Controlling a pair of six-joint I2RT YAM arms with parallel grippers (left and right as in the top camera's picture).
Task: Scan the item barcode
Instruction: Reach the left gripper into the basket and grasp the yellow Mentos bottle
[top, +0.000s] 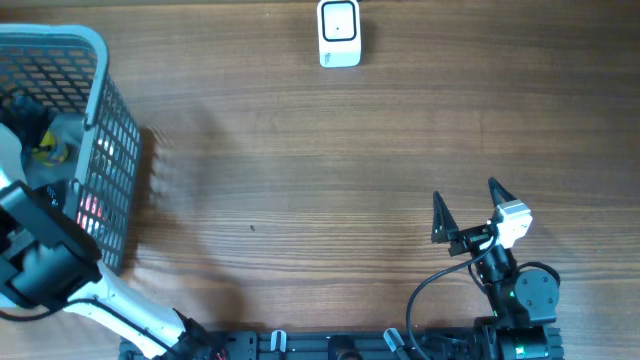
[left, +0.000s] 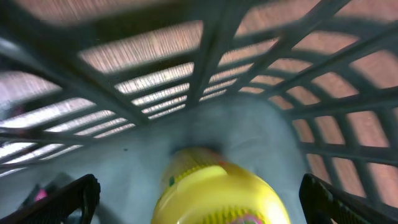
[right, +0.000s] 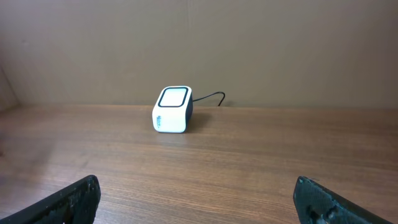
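Centring counts: the left gripper (left: 199, 202), spread wide inside the basket (top: 100, 130), should straddle the yellow item (left: 214, 186) on the basket floor squarely, clear of the mesh, before closing, while the right gripper (top: 466, 196), likewise spread, hovers empty above the worktop (top: 300, 200).

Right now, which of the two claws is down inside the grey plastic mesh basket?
The left claw: open, facing a yellow rounded item in the grey mesh basket. The right claw hangs over the wooden table, outside it.
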